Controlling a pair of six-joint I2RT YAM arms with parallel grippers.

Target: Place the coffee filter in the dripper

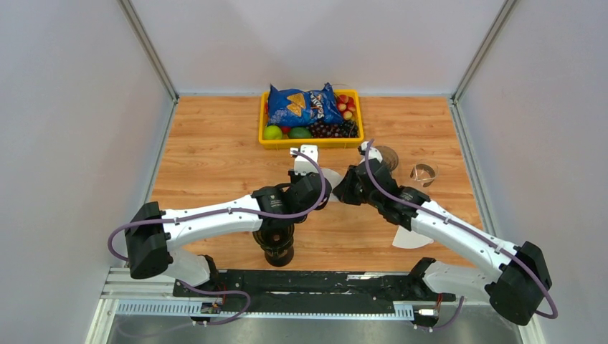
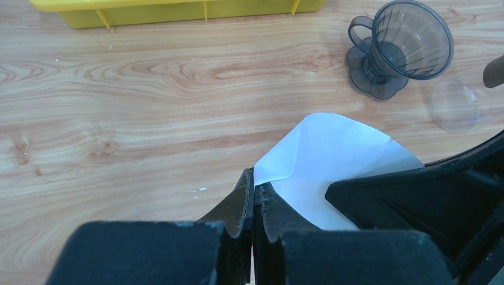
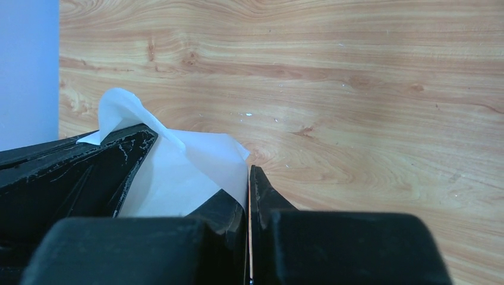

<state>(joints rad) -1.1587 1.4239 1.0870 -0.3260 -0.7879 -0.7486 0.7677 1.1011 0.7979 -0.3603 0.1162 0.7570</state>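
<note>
While the left gripper [image 2: 254, 181] and right gripper [image 3: 248, 175] pinch the coffee filter [image 2: 333, 154], pull softly so it opens, not rips.

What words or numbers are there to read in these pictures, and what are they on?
On the blue snack bag in the yellow basket: printed lettering, too small and blurred to read.
On the coffee filter and the dripper: no writing shows.
</note>
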